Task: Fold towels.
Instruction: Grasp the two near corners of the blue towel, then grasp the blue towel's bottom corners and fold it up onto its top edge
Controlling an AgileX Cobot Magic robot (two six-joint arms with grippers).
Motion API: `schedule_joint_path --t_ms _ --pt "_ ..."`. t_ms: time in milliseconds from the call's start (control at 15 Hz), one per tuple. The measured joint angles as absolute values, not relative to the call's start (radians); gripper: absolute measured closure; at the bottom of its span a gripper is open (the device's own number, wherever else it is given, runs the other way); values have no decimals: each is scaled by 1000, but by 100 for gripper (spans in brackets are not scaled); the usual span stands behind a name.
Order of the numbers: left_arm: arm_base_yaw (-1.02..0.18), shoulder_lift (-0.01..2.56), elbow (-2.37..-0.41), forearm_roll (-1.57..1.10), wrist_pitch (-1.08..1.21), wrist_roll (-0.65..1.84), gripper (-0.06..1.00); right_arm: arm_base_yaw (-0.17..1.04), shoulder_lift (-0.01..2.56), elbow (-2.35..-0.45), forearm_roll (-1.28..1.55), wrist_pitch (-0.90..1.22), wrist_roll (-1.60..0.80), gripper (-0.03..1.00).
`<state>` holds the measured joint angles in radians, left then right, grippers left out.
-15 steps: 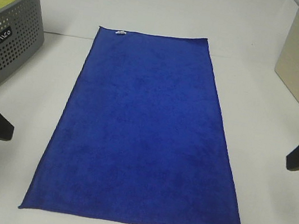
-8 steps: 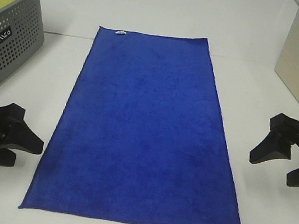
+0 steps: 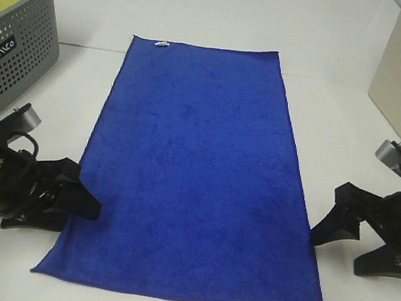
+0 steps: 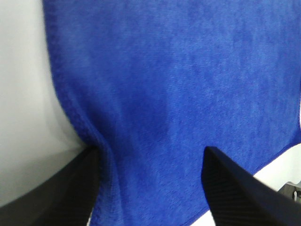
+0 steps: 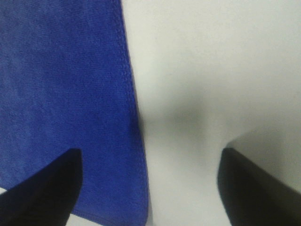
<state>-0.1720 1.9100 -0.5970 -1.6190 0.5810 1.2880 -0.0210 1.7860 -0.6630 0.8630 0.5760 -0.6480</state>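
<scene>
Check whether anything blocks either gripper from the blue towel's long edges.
Nothing visible does. The left gripper and right gripper, both open, straddle the towel at its long edges close to the near corners. Only bare table lies around them. The basket stands off at the far left.

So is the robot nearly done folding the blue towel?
Not nearly. Done: the royal-blue plush rectangular towel lies spread flat on the white table. In hand: the left claw and right claw, both open, sit at its long edges toward the near end, gripping nothing yet. Left: every fold.
</scene>
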Motion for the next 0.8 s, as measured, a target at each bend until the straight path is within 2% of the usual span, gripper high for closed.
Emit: schedule_joint_path --t_ms 200,333,400,467,533,600,800 --pt "-225 1946 -649 -1623 599 1288 33 85 1845 -679 972 579 -675 25" --pt "-231 1949 -651 -1624 591 1288 40 114 1874 -679 1029 589 -675 37" --pt "-231 1951 -651 -1622 577 1288 49 114 1882 -679 1034 591 -675 47" --pt "-231 1955 -651 -1619 551 1288 62 114 1893 -679 1034 582 -675 71" --pt "-231 1958 -651 -1612 541 1288 84 114 1896 -679 1029 570 -675 87" --pt "-231 1957 -651 -1594 539 1288 92 114 1897 -675 1027 568 -674 96" --pt "-231 1902 -649 -1506 537 1238 93 114 1832 -664 944 563 -625 97"
